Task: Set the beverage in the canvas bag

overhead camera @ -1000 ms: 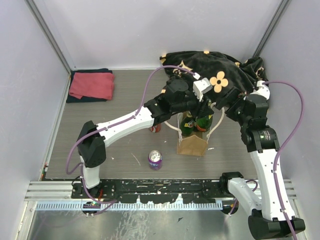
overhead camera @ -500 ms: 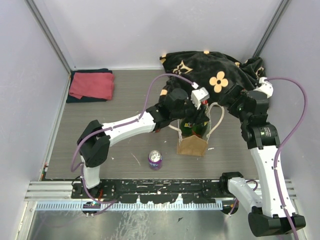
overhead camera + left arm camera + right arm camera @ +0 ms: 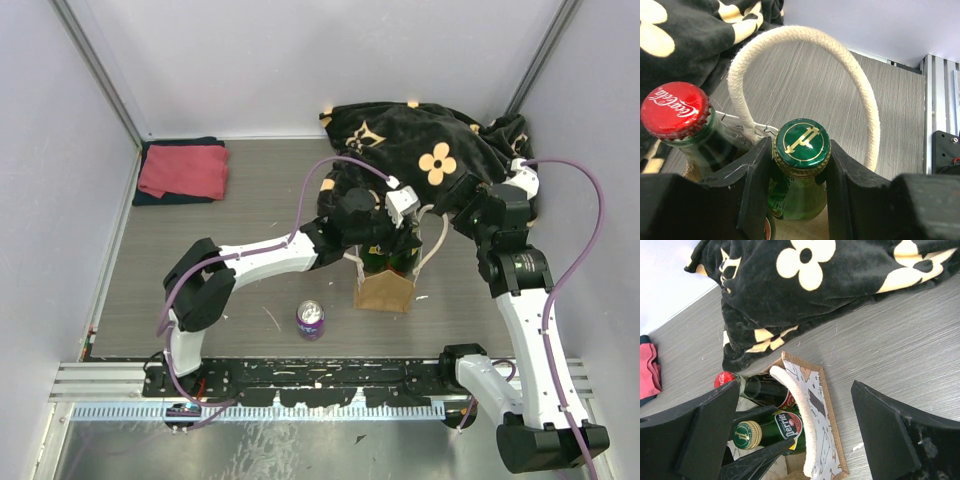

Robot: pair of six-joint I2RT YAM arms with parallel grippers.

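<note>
The tan canvas bag (image 3: 383, 290) stands upright mid-table with cream rope handles (image 3: 805, 37). My left gripper (image 3: 396, 238) is shut on the neck of a green Perrier bottle (image 3: 802, 142), its fingers (image 3: 757, 185) on both sides just under the cap, with the bottle's body down inside the bag. A red-capped Coca-Cola bottle (image 3: 675, 111) stands in the bag beside it. My right gripper (image 3: 452, 203) is open and empty, above the bag's right side. In the right wrist view the bag (image 3: 827, 410), the Perrier bottle (image 3: 785, 425) and the Coca-Cola bottle (image 3: 760, 387) lie between its fingers.
A black flower-patterned blanket (image 3: 420, 140) is heaped behind the bag at the back right. A purple can (image 3: 310, 318) stands in front of the bag to its left. A red towel on a dark cloth (image 3: 183, 170) lies at the back left by the wall.
My left gripper has come nearer and lower with the green bottle, settling it into the bag. My right arm has hardly moved, its fingers still beside the bag's right handle.
</note>
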